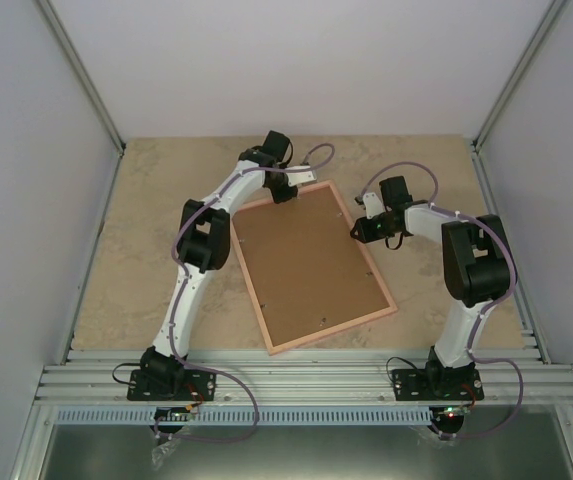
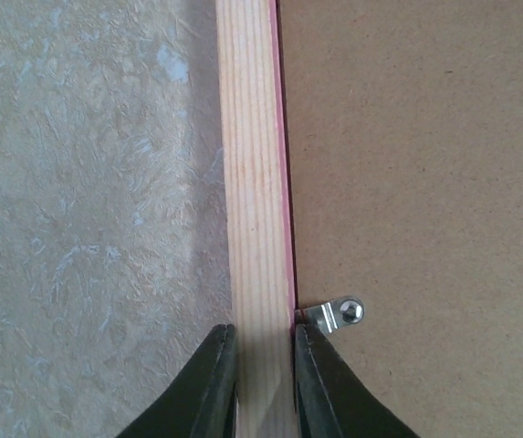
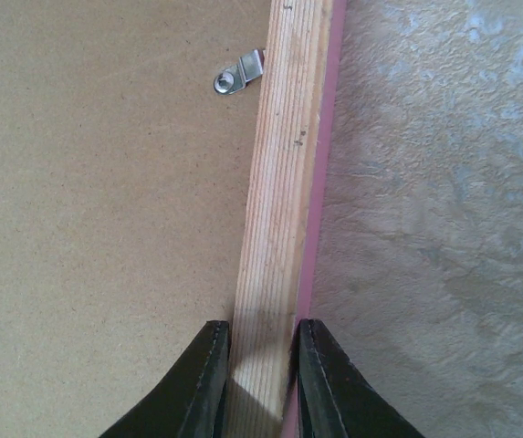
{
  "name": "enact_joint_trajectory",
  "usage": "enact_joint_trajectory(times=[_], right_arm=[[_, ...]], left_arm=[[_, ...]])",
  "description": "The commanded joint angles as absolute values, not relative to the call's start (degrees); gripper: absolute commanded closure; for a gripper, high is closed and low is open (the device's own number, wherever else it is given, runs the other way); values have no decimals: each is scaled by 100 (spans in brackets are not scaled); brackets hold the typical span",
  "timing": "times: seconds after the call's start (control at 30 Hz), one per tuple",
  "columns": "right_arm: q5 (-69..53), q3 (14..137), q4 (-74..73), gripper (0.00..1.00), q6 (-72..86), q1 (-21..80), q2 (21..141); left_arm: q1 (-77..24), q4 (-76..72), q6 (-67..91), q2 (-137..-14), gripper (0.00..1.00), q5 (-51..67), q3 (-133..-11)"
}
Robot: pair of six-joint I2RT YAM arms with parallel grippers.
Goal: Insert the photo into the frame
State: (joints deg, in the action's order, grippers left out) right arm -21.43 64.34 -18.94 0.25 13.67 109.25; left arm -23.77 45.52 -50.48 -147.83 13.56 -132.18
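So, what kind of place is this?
Probably a robot test cell, not a home: a left arm and a right arm bolted to aluminium rails, and plain grey walls around a table with a frame on it.

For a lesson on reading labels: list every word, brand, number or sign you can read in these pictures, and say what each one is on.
No readable text in any view.
Frame: bare wood and pink edge, no print.
Board: plain brown, unmarked.
Clip: plain metal, no stamp visible.
Table: mottled surface only.
Arm bases: any marks too small to read.
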Motion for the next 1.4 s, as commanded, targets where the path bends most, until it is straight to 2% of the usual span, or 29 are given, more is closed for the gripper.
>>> enact_joint_trajectory(times=[0.0, 0.03, 0.23, 0.4, 0.57, 0.6, 0.67, 0.8, 0.9, 1.0, 1.17, 1.37], right_arm=[[-2188, 6227, -2436, 100, -371, 1441, 11377], [-2181, 6231, -2440, 100, -365, 1441, 11380], [-2141, 6437, -2471, 100, -162, 1355, 11486], [-2192, 6990, -2516, 100, -18, 1241, 11687], [-2289, 7646, -2535, 99, 51, 1176, 11960], [-2378, 7863, -2582, 96, -134, 1171, 12053], [-2488, 8379, -2793, 84, -375, 1150, 12272], [-2761, 9115, -3228, 53, -716, 976, 12413], [-2963, 8819, -3186, 37, -1077, 870, 11907], [-3504, 8142, -3119, 27, -1910, 783, 11054], [-4553, 7012, -3776, 25, -4139, 760, 9780], [-4453, 5712, -4733, 25, -6922, 989, 8438]], left_arm=[[-2491, 4898, -5156, -15280, 84, 1278, -13061], [-2495, 4889, -5140, -15268, 82, 1285, -13061], [-2422, 4537, -4605, -14612, 53, 1279, -12876], [-2431, 4178, -4121, -13316, 39, 1380, -11717], [-2565, 3992, -3539, -11860, 36, 1747, -10061], [-2597, 3955, -3476, -11624, 36, 1794, -9731], [-2663, 3793, -3305, -11229, 36, 1777, -9057], [-2698, 3515, -2770, -10749, 37, 1754, -8176], [-2819, 3426, -2428, -10406, 39, 2055, -7658], [-3160, 3085, -2249, -9928, 39, 2099, -6949], [-3243, 2975, -1917, -9596, 38, 2568, -6368], [-3188, 3042, -1933, -9609, 40, 2487, -6138]])
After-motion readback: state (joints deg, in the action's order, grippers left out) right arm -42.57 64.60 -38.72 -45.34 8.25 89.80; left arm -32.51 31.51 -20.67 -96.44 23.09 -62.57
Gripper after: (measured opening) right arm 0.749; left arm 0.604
